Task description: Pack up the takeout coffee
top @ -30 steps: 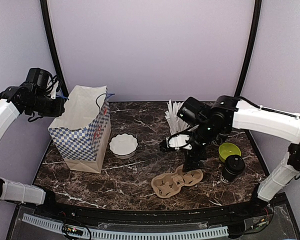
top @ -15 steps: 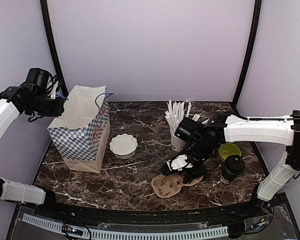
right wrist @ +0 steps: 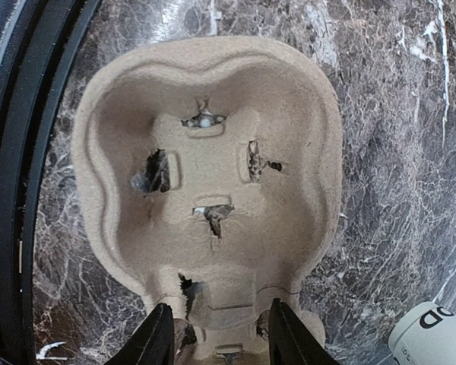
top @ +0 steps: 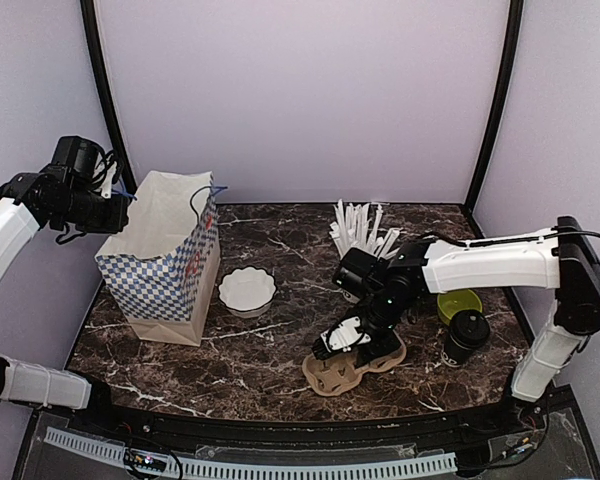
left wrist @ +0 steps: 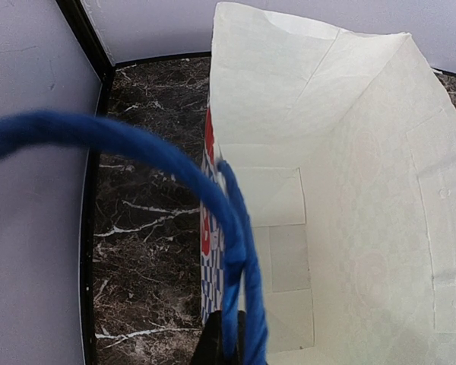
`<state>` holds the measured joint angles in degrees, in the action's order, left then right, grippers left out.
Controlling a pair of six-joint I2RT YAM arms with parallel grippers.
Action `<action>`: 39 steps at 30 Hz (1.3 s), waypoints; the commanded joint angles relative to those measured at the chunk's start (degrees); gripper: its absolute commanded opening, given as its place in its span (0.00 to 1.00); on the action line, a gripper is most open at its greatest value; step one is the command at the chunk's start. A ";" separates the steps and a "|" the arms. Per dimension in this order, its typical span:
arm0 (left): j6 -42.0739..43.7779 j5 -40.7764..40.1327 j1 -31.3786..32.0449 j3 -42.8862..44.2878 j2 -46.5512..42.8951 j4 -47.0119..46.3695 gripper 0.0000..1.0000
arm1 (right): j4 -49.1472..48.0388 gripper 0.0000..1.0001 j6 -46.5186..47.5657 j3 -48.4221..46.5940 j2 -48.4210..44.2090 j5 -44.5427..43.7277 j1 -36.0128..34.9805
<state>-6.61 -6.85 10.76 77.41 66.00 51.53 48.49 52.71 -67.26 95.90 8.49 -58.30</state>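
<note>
On the marble bench (top: 270, 355) we see the right tool (right wrist: 222, 342) parted astride the waist of the pulp carrier (right wrist: 213, 175), the left tool (left wrist: 229, 348) clamped on the blue bag handle (left wrist: 137, 144), and the lidded coffee cup (top: 466, 336) near the carrier's right end, where a shallow pinch could skid the carrier into it.

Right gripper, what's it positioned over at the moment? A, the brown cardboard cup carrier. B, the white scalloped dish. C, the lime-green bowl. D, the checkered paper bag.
A: in the right wrist view the right gripper has a finger on each side of the narrow middle of the cup carrier.
</note>
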 commanded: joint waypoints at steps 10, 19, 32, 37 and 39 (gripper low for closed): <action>0.85 0.39 -0.31 -1.16 -0.52 -0.46 0.00 | -1.77 0.33 -0.15 -1.11 3.72 -3.03 -0.50; 0.93 0.52 -0.31 -0.26 0.29 -0.43 0.00 | -0.79 0.14 -0.58 -1.61 4.54 -2.78 -0.54; 2.82 4.04 -0.26 14.37 -2.54 2.34 0.00 | 5.89 0.05 -4.68 -8.32 -2.73 3.07 -0.58; 3.34 15.69 -0.01 17.62 -3.49 -0.81 0.00 | 8.60 0.03 -6.50 -14.90 -6.79 8.46 0.28; 2.80 23.09 0.43 18.32 -2.77 -1.65 0.00 | 8.83 0.03 -6.65 -18.02 -8.48 8.67 1.09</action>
<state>-4.43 2.44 10.76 93.95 63.11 52.47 54.94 47.86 -79.57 91.48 12.86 -58.17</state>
